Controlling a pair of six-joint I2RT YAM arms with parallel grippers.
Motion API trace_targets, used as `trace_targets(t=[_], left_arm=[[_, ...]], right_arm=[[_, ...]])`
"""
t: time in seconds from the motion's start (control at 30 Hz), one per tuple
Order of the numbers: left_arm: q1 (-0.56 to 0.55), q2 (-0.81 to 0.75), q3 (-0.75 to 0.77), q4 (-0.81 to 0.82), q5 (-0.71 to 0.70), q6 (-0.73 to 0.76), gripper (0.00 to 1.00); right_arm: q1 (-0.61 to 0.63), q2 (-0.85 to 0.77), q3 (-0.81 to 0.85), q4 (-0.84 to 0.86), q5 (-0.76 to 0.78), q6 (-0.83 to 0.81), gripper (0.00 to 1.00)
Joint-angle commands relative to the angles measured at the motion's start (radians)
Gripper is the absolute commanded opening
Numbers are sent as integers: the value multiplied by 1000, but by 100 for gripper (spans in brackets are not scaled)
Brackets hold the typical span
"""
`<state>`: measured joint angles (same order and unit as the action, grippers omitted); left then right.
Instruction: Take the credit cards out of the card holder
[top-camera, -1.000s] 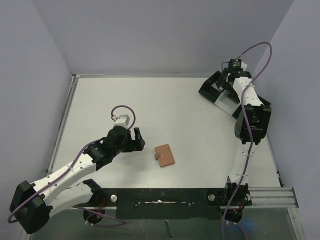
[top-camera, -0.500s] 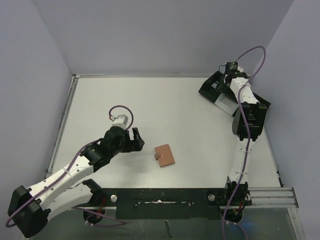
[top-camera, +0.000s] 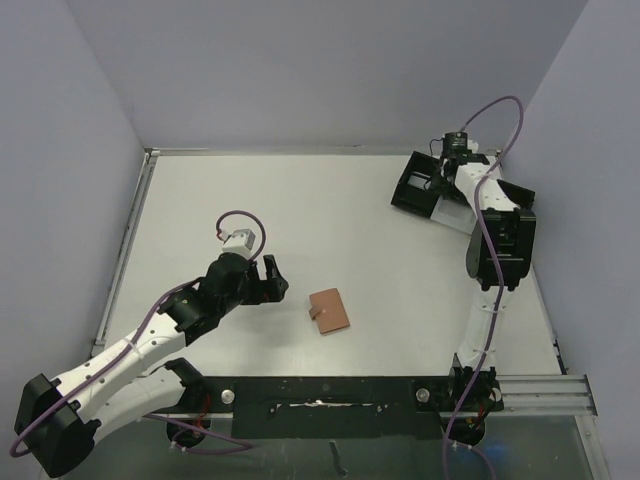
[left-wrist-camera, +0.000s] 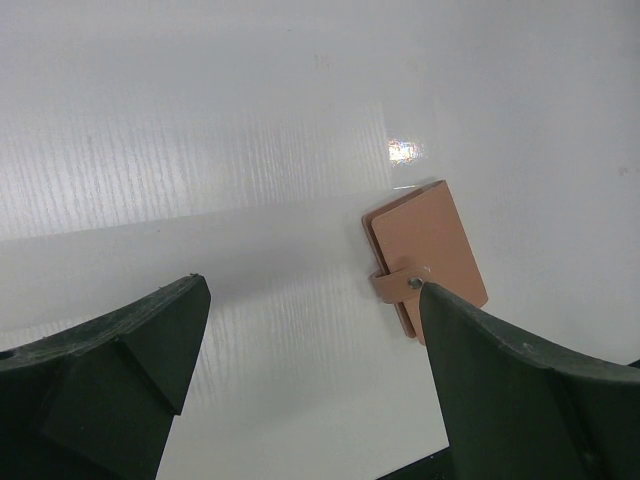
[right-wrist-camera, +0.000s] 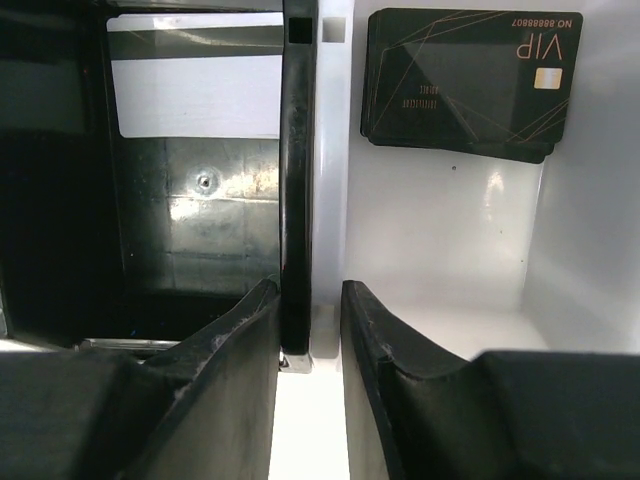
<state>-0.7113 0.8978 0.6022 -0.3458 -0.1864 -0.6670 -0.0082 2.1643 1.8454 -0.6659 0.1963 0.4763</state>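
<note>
Left wrist: card holder (left-wrist-camera: 425, 255) beyond tool (left-wrist-camera: 310, 290)

My right gripper (right-wrist-camera: 307, 290) has narrowed. Its fingers stood wider a second ago and now close against both sides of the wall that divides the black compartment of the tray (top-camera: 412, 186) from the white one. My right wrist has swung left, away from the far right corner. The tray has come with it, sliding left and turning less diagonal. My left arm (top-camera: 150, 340) has sunk a little at its shoulder end.
</note>
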Motion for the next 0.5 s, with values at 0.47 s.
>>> trace_targets(t=[0.47], left_arm=[[7, -91, 51, -43, -164, -65, 83]], right_arm=[[340, -207, -204, 103, -24, -18, 18]])
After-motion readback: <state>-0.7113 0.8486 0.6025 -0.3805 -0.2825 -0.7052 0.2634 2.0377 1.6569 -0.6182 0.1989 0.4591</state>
